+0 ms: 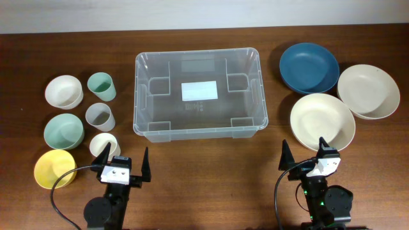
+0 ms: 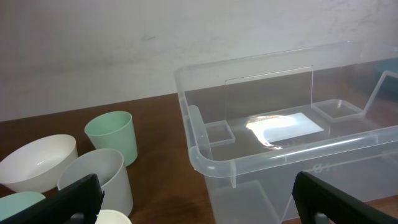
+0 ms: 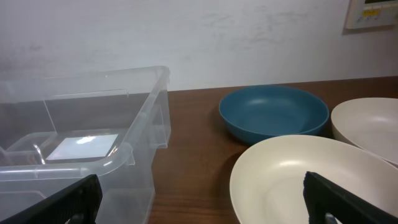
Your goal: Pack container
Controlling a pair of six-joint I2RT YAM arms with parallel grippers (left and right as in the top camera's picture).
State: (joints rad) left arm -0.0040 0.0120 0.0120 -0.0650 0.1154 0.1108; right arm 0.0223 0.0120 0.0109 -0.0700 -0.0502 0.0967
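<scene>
The container (image 3: 87,134) stands in the middle. The blue bowl (image 3: 273,115) lies beyond the near cream bowl (image 3: 292,177); a second cream bowl (image 3: 370,127) lies at right.

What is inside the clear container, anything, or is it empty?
Empty. The container shows only its white label on a bare base.
</scene>
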